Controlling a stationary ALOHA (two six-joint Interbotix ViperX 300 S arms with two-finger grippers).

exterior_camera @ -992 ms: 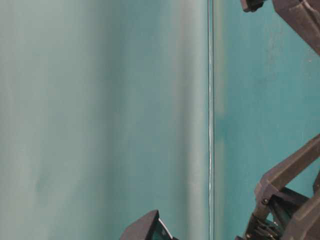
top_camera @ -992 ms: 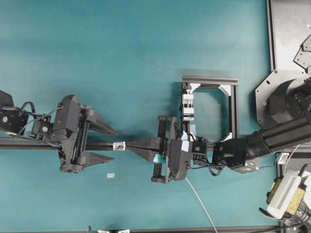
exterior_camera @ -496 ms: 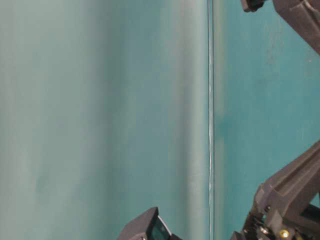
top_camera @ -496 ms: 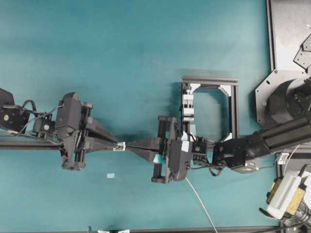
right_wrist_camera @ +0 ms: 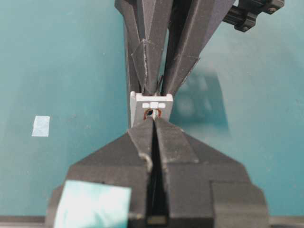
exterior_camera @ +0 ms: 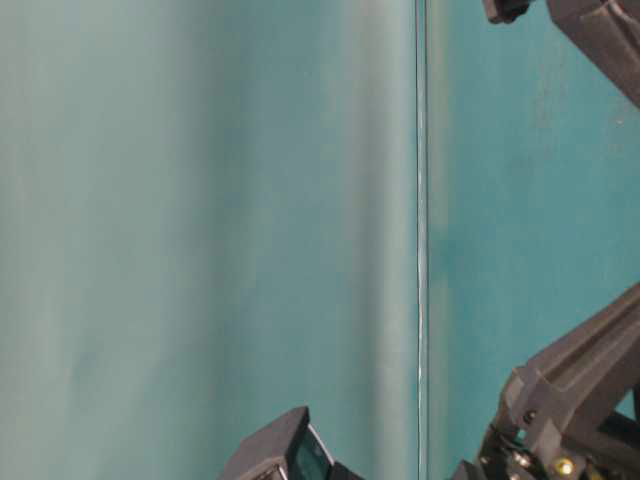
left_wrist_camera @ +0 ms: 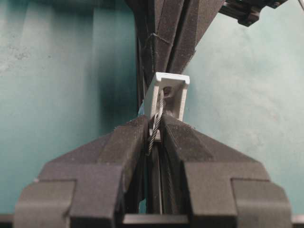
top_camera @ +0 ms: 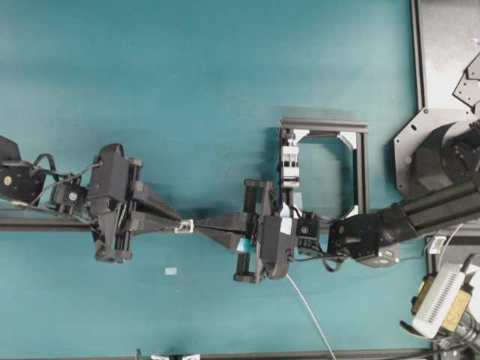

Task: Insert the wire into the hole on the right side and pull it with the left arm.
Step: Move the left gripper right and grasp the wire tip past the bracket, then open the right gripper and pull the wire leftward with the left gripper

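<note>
**Both grippers pinched on the wire at the bracket, ready for the pull**

I have the left gripper (left_wrist_camera: 154,130) closed on the wire (left_wrist_camera: 156,121), right where its twisted end pokes out of the hole (left_wrist_camera: 167,90) on my near side of the small white bracket (left_wrist_camera: 176,97). I hold it that close so the short free end cannot slip back through before I draw it out.

On the far side, the right gripper (right_wrist_camera: 153,121) is also clamped shut, its fingertips pressed up against the bracket (right_wrist_camera: 153,102) with the wire nipped between them just at the hole. That keeps the wire stiff and aimed straight through the opening. From overhead the two grippers meet nose to nose at the bracket (top_camera: 185,224) along the black rail (top_camera: 37,223), and the slack wire (top_camera: 311,315) trails away behind the right arm toward the table's lower edge.

I judge insertion done; next, the right jaws must loosen before I pull left, or the wire may kink.
</note>
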